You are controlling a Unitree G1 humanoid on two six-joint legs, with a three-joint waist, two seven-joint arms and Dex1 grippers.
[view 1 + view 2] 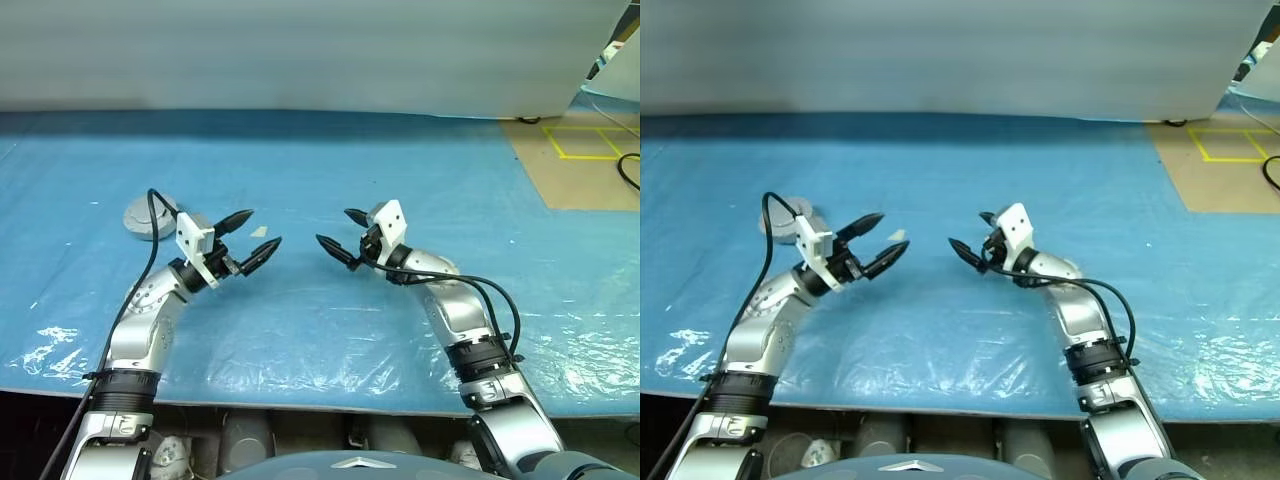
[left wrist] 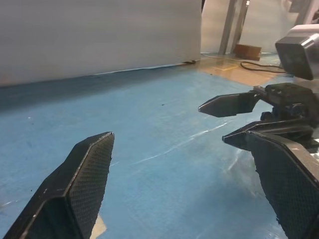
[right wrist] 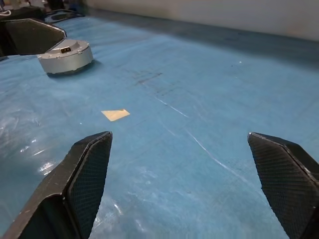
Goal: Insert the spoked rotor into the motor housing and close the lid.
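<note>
Both grippers hang released and empty over the middle of the bench: the left gripper (image 1: 250, 240) points toward the right gripper (image 1: 336, 233), tips facing across a bare gap, each pair of black fingers spread wide. The fingers (image 3: 84, 174) are wedge-shaped with a fine cross-hatched face, which should bite well on smooth metal.

The motor housing (image 3: 66, 56) sits closed toward the far left part of the bench (image 1: 400, 170), just behind the left arm. It reads as a plain grey puck with the lid down, a low round metal case with a flat top and a small raised fitting on it. The spoked rotor is presumably inside. By its look it is stiff, dense for its size and rather slick, so a grip across its side wall would likely hold best.

A blue, glossy, wrinkled plastic sheet covers the bench. A small tan scrap (image 3: 115, 114) lies on it near the left gripper's fingertips.
</note>
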